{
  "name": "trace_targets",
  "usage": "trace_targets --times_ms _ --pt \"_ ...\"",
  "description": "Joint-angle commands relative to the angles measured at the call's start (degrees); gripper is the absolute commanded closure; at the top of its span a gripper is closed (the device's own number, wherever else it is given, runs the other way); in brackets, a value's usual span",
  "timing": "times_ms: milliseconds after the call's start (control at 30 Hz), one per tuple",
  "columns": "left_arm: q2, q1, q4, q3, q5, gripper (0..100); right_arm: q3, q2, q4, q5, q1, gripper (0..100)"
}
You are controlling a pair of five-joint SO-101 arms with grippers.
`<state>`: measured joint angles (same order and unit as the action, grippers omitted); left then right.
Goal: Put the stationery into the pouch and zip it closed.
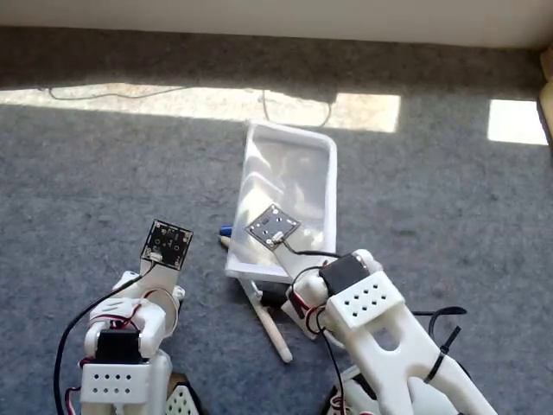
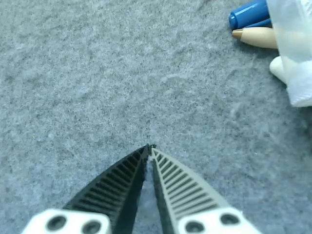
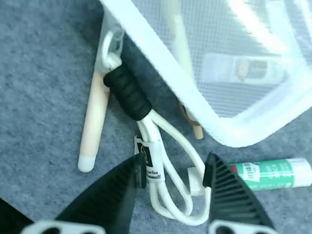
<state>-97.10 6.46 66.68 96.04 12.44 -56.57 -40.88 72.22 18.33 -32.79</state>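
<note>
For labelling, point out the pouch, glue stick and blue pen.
pouch (image 1: 298, 169): high view, bare mesh face.
glue stick (image 3: 265, 174): right wrist view, its green label.
blue pen (image 2: 248, 13): left wrist view, its cap end.

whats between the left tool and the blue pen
Nothing lies there: in the left wrist view, bare grey carpet stretches from the left tool to the blue pen.
</note>
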Motion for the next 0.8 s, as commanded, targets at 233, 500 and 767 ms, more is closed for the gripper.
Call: trace_targets --times_ms 233,500,767 --pt "0.0 0.5 0.4 1.4 -0.4 99 8.9 -1.4 0.0 0.6 -7.3 80.0" --pt "0.0 0.5 0.4 1.4 -0.4 99 6.6 -1.2 -10.7 0.7 -9.8 80.0" --pt "0.0 0.5 0.4 1.4 -0.4 99 -0.7 -1.2 -17.5 0.8 -10.8 80.0"
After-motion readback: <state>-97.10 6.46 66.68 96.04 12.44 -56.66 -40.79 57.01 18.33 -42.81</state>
